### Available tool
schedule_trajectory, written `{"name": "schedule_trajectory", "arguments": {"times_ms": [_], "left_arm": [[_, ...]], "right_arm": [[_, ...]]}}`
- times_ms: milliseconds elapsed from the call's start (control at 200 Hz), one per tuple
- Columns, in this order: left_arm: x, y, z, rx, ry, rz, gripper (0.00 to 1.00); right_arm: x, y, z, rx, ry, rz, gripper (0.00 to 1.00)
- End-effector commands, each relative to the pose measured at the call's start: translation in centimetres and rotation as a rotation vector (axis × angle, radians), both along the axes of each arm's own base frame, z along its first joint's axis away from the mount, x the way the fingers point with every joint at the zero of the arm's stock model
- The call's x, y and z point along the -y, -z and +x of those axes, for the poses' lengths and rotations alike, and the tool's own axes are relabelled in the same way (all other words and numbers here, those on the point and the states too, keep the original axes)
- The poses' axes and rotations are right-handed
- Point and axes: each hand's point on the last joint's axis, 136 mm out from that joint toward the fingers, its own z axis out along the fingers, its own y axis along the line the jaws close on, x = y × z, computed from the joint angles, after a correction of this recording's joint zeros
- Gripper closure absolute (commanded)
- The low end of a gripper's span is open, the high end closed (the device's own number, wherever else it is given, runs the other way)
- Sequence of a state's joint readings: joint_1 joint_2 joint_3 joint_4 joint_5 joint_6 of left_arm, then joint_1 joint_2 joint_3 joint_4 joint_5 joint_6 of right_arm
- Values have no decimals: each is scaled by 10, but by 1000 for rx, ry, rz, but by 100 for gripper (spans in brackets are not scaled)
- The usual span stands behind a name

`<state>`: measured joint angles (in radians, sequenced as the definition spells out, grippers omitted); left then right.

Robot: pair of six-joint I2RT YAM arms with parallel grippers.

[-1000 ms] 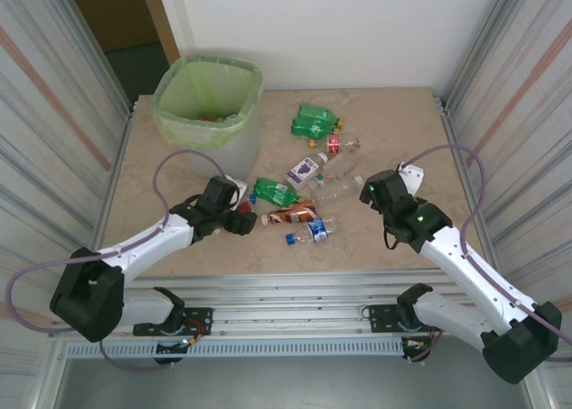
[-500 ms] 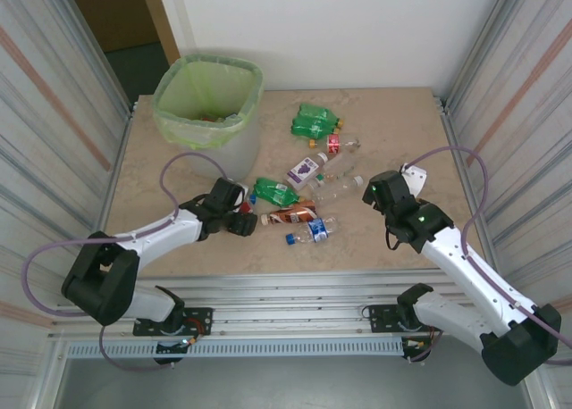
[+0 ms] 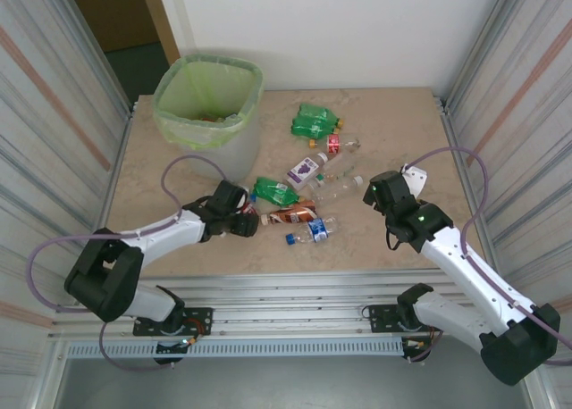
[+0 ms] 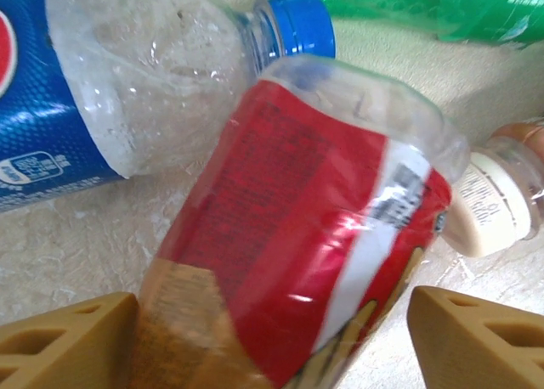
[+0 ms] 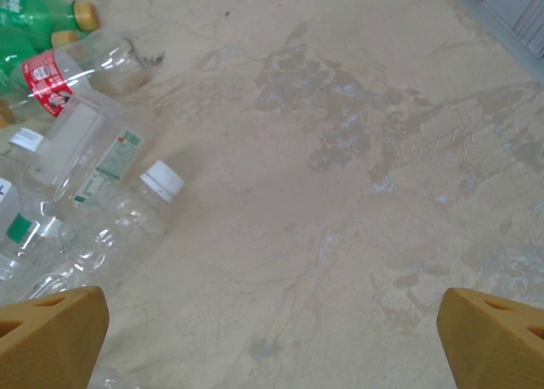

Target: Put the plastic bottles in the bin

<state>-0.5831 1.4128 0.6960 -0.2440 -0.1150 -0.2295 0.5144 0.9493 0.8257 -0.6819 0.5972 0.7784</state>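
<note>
Several crushed plastic bottles lie mid-table: green ones (image 3: 315, 121), a purple-labelled one (image 3: 306, 170), a clear one (image 3: 335, 187) and a blue-labelled one (image 3: 315, 229). My left gripper (image 3: 253, 221) is open at the left end of the red-and-brown-labelled bottle (image 3: 290, 215). In the left wrist view this bottle (image 4: 314, 236) lies between the spread fingers (image 4: 68, 334), with the blue-labelled bottle (image 4: 102, 109) just behind it. My right gripper (image 3: 368, 193) hangs open over bare table, right of the clear bottles (image 5: 85, 151). The bin (image 3: 207, 105), lined with a green bag, stands at the back left.
Metal walls close in the table on the left and right, and a white wall stands behind it. A rail frame (image 3: 295, 288) runs along the near edge. Bare tabletop (image 5: 357, 151) stretches to the right of the pile.
My left gripper has come down around the end of the red-and-brown bottle. The right arm has hardly moved.
</note>
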Motion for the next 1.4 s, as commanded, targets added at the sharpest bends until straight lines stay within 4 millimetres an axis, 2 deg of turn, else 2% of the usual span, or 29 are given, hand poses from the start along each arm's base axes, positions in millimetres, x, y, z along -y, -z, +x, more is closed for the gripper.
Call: {"name": "schedule_trajectory", "arguments": {"times_ms": [0,276,526,686,807,1017,1393], "left_arm": [[-1,6,-1,-10,-20,7,16],[-1,11,4,-8,-20,31,22],[-4,14,2,-20,-22,49,39],[2,5,-3,-10,0,41,49],[9,-8,-7,13,24,24,51],[28,-61,-9,121,64,-86,52],[44,-218,-8,462,169,-312,56]], "right_arm": [[2,7,-1,-10,24,15,2],[3,10,0,-14,27,14,2],[2,16,0,-29,28,10,2],[3,16,0,-29,32,9,2],[4,15,1,-27,33,7,2],[4,13,2,-23,34,8,2],[10,8,-3,16,58,18,2]]}}
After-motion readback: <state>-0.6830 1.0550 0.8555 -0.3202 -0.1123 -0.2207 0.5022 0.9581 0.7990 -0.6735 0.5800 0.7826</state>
